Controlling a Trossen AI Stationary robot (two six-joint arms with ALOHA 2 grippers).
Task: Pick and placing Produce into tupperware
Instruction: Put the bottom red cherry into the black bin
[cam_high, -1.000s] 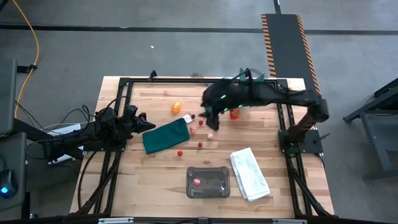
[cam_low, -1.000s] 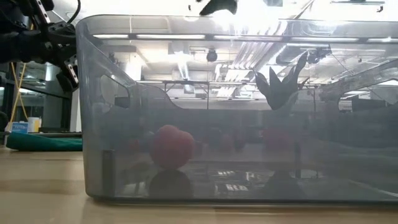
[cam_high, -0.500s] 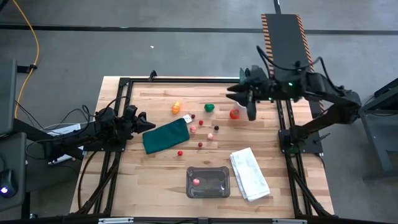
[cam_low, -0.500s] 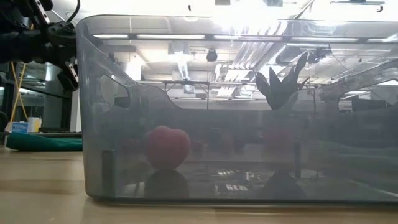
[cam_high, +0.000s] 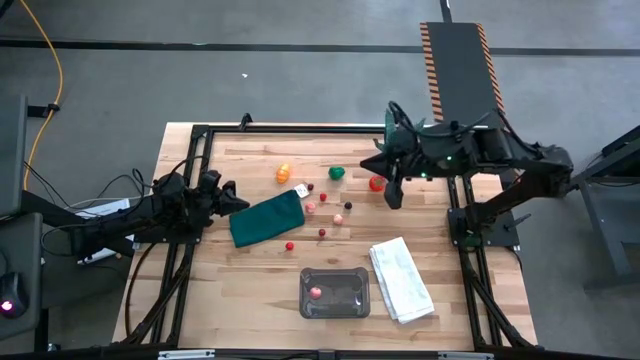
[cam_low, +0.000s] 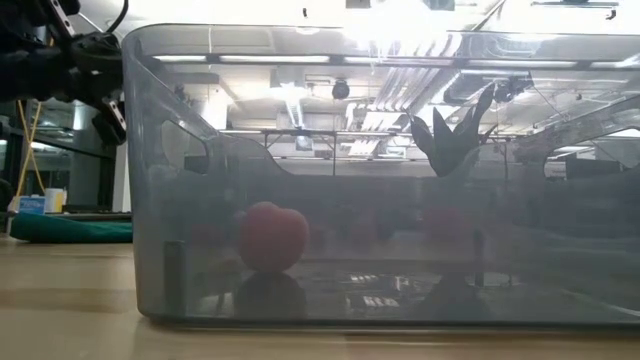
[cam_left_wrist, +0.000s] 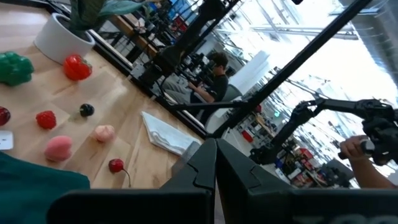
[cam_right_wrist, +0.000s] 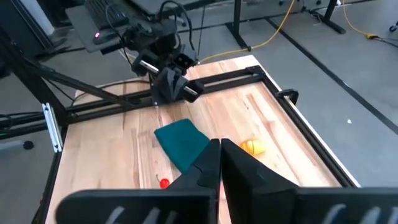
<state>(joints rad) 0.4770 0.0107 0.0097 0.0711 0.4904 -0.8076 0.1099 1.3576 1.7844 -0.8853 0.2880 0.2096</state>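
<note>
the wooden worktop (cam_high: 250, 290) is ringed by a black frame, with bare wood along its near edge on both sides of the tupperware (cam_high: 335, 293) and across the far left corner. the left end effector (cam_high: 228, 194) sits at the left edge, fingers pressed together, its tip just beside the dark green cloth (cam_high: 267, 218). the right end effector (cam_high: 385, 165) hangs over the far right part of the worktop, fingers also together and holding nothing, above and just right of a red piece of produce (cam_high: 376, 183) and near a green piece (cam_high: 337, 173). the tupperware lies well nearer than that end effector, close to the near edge, with the folded white towel (cam_high: 401, 278) just to its right. it is a shallow clear greyish box with rounded corners, and one pink-red piece (cam_high: 316, 293) lies in its left half; in the low view this piece (cam_low: 271, 236) shows rounded and red through the wall. the rest of the produce is scattered mid-worktop: an orange piece (cam_high: 284, 173) far left of centre, small pink, red and dark pieces between the cloth and the green one, and a small red one (cam_high: 289, 245) near the cloth's near edge.
</note>
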